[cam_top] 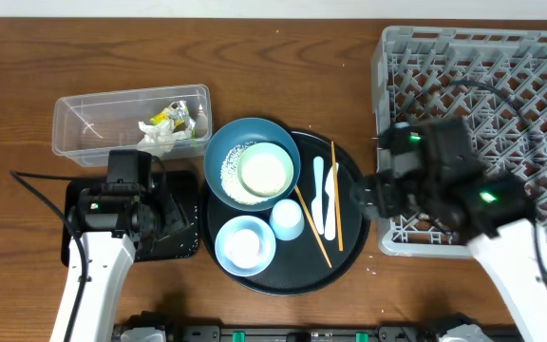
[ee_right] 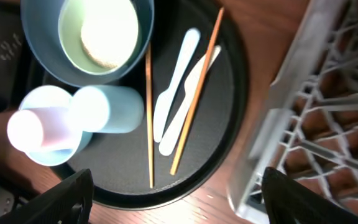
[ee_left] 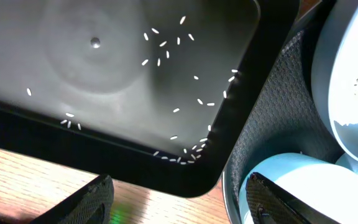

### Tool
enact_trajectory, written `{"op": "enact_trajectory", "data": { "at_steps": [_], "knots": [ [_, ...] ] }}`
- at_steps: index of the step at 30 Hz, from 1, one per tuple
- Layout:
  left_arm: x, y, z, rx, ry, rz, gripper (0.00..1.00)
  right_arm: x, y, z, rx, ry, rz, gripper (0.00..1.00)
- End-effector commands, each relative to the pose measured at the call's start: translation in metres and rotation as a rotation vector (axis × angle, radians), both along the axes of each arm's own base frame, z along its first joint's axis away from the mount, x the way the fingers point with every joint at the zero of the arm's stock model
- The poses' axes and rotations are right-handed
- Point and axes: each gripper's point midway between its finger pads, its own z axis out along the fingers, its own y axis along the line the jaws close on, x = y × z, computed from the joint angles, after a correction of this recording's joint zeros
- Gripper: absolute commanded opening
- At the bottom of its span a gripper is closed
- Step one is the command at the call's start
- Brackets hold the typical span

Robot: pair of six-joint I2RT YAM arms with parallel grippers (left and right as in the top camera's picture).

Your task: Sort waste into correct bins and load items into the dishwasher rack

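Left gripper [ee_left: 185, 208] hung open and empty over the flat black rectangular tray [ee_left: 104, 68]; right gripper [ee_right: 185, 205] likewise, over the round black tray [ee_right: 229, 99].

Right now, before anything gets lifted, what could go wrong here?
Loose rice grains sit in the dark blue bowl beside the pale green bowl; tipping it might scatter them. The thin chopsticks lie flat on the round black tray beside the white knife, so a pinch may slip or drag the knife.

One dark blue bowl [cam_top: 245, 131], one pale green bowl [cam_top: 265, 171] and one light blue bowl [cam_top: 228, 237] make three. There are two chopsticks [cam_top: 335, 195] and two white utensils [cam_top: 318, 176]. One rack [cam_top: 482, 66] fills the upper right.
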Motion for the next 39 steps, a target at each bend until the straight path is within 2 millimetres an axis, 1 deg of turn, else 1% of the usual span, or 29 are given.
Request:
{"op": "enact_trajectory", "data": {
  "at_steps": [1, 4, 6, 7, 10, 13, 14, 15, 19, 23, 25, 28, 29, 30, 32, 33, 35, 38, 39],
  "knots": [
    [0.005, 0.003, 0.006, 0.019, -0.022, 0.005, 0.7, 0.005, 0.012, -0.021, -0.057, 0.069, -0.027, 0.82],
    [0.005, 0.003, 0.006, 0.019, -0.021, 0.005, 0.7, 0.009, 0.027, -0.043, -0.088, 0.116, -0.008, 0.83],
    [0.005, 0.003, 0.006, 0.019, -0.022, 0.005, 0.71, 0.012, 0.037, -0.057, -0.101, 0.141, 0.007, 0.81],
    [0.005, 0.003, 0.006, 0.019, -0.022, 0.005, 0.71, 0.014, 0.039, -0.066, -0.116, 0.165, -0.021, 0.82],
    [0.005, 0.003, 0.006, 0.019, -0.021, 0.005, 0.71, 0.018, 0.04, -0.092, -0.16, 0.226, -0.097, 0.79],
    [0.005, 0.003, 0.006, 0.019, -0.021, 0.005, 0.71, 0.021, 0.045, -0.114, -0.185, 0.275, -0.107, 0.7],
    [0.005, 0.003, 0.006, 0.019, -0.021, 0.005, 0.71, 0.021, 0.045, -0.122, -0.196, 0.291, -0.107, 0.65],
    [0.005, 0.003, 0.006, 0.019, -0.021, 0.005, 0.71, 0.021, 0.044, -0.129, -0.208, 0.309, -0.12, 0.63],
    [0.005, 0.003, 0.006, 0.019, -0.02, 0.005, 0.71, 0.022, 0.034, -0.156, -0.283, 0.36, -0.199, 0.63],
    [0.005, 0.003, 0.006, 0.019, -0.02, 0.005, 0.71, 0.026, 0.037, -0.175, -0.296, 0.374, -0.2, 0.61],
    [0.005, 0.003, 0.006, 0.019, -0.02, 0.005, 0.71, 0.029, 0.039, -0.18, -0.296, 0.373, -0.198, 0.59],
    [0.005, 0.003, 0.006, 0.019, -0.02, 0.005, 0.71, 0.032, 0.041, -0.186, -0.294, 0.37, -0.198, 0.47],
    [0.005, 0.003, 0.006, 0.019, -0.02, 0.005, 0.71, 0.033, 0.041, -0.189, -0.294, 0.369, -0.198, 0.44],
    [0.005, 0.003, 0.006, 0.019, -0.02, 0.005, 0.71, 0.034, 0.041, -0.191, -0.296, 0.365, -0.2, 0.43],
    [0.005, 0.003, 0.006, 0.019, -0.02, 0.005, 0.71, 0.035, 0.04, -0.196, -0.309, 0.366, -0.202, 0.35],
    [0.005, 0.003, 0.006, 0.019, -0.02, 0.005, 0.71, 0.034, 0.04, -0.197, -0.312, 0.37, -0.202, 0.29],
    [0.004, 0.003, 0.006, 0.019, -0.019, 0.005, 0.71, 0.033, 0.039, -0.2, -0.317, 0.379, -0.203, 0.14],
    [0.004, 0.003, 0.006, 0.019, -0.019, 0.005, 0.71, 0.032, 0.038, -0.199, -0.316, 0.381, -0.212, 0.02],
    [0.005, 0.003, 0.006, 0.019, -0.02, 0.005, 0.71, 0.032, 0.038, -0.198, -0.316, 0.382, -0.213, 0.01]
  ]
}}
